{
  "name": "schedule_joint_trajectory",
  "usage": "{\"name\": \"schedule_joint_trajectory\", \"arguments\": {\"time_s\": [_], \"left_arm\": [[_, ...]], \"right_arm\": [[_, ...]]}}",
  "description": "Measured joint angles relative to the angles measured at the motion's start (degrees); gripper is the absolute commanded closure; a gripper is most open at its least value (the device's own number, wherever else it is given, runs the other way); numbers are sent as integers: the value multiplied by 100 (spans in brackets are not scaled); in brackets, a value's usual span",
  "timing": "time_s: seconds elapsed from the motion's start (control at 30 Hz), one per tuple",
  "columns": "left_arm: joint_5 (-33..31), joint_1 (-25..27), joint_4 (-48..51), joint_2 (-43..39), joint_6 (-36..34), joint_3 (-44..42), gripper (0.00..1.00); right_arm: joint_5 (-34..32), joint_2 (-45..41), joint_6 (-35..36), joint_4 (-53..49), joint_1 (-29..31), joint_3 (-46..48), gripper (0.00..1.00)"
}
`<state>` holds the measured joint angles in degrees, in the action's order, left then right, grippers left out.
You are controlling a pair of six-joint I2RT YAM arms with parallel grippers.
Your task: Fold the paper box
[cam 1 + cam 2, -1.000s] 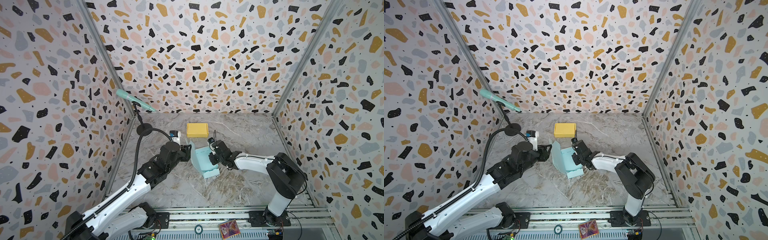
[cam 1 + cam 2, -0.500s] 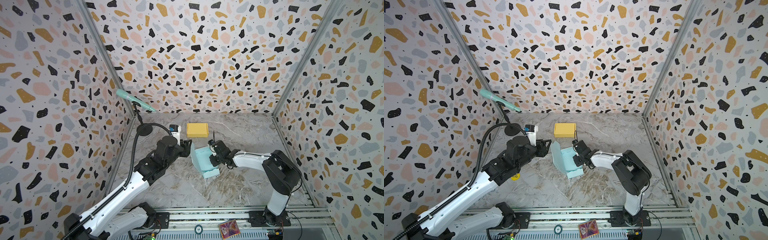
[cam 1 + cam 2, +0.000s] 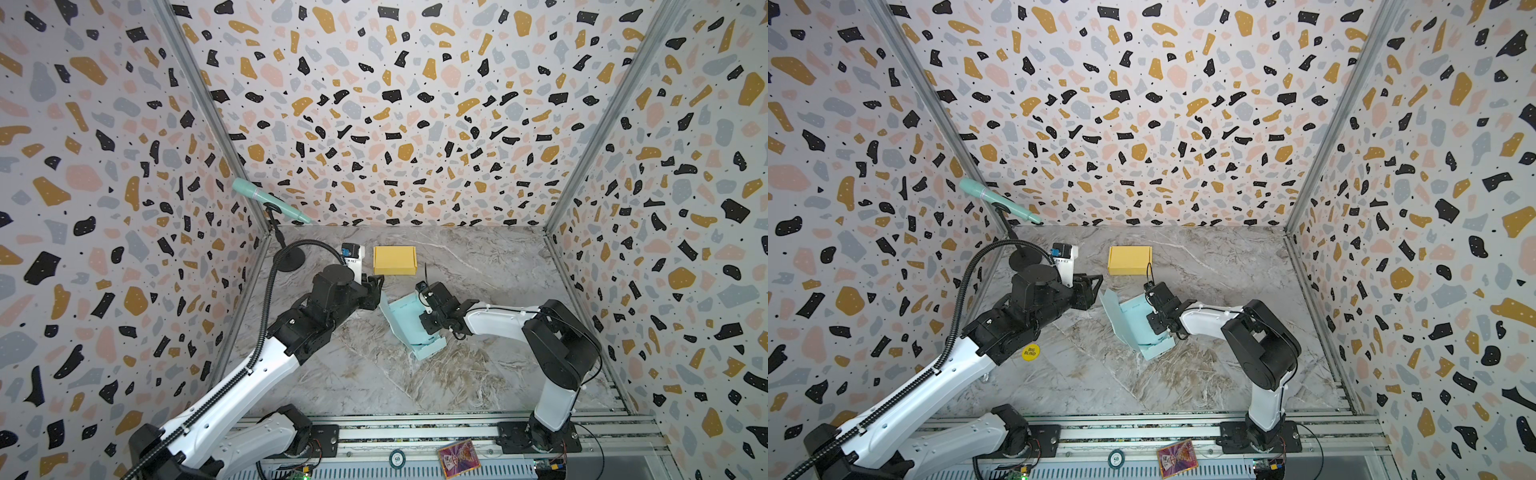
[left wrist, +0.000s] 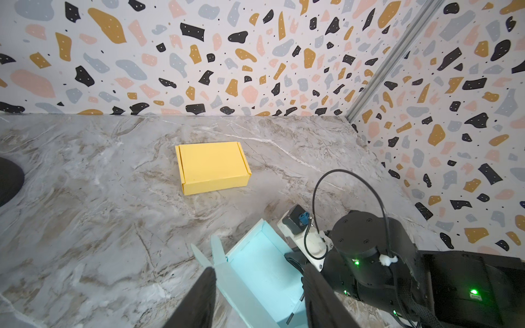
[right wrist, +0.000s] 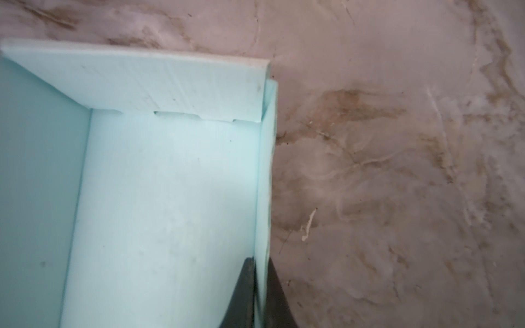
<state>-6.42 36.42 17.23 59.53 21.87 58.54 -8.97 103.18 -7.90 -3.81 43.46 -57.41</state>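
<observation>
My right gripper (image 5: 260, 295) was clamped on a side wall of the teal paper box (image 3: 409, 323), sitting at the middle of the table (image 3: 490, 374); left gripper (image 4: 258, 272) hung half-open by its lid, gripping nothing.

Yellow disc (image 3: 1030, 352) on the worktop (image 3: 1100, 382) reads "BIG BLIND" in a top view. Round chip (image 3: 397, 458) on the front rail (image 3: 374, 432) shows "50" in both top views. Print on the card (image 3: 459, 457) beside it is illegible.
</observation>
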Motion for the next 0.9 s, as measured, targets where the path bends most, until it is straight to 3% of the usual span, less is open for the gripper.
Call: {"name": "schedule_joint_trajectory", "arguments": {"time_s": [0.4,0.7,0.9], "left_arm": [[431,0,79,210,-354,68,54],[671,0,-680,334,-710,-1397,52],[658,0,-1119,820,-841,-1639,50]], "right_arm": [[-1023,-1130,1528,675,525,555,95],[-1375,-1390,2378,1051,719,719,95],[-1456,-1394,2566,1152,776,839,96]]}}
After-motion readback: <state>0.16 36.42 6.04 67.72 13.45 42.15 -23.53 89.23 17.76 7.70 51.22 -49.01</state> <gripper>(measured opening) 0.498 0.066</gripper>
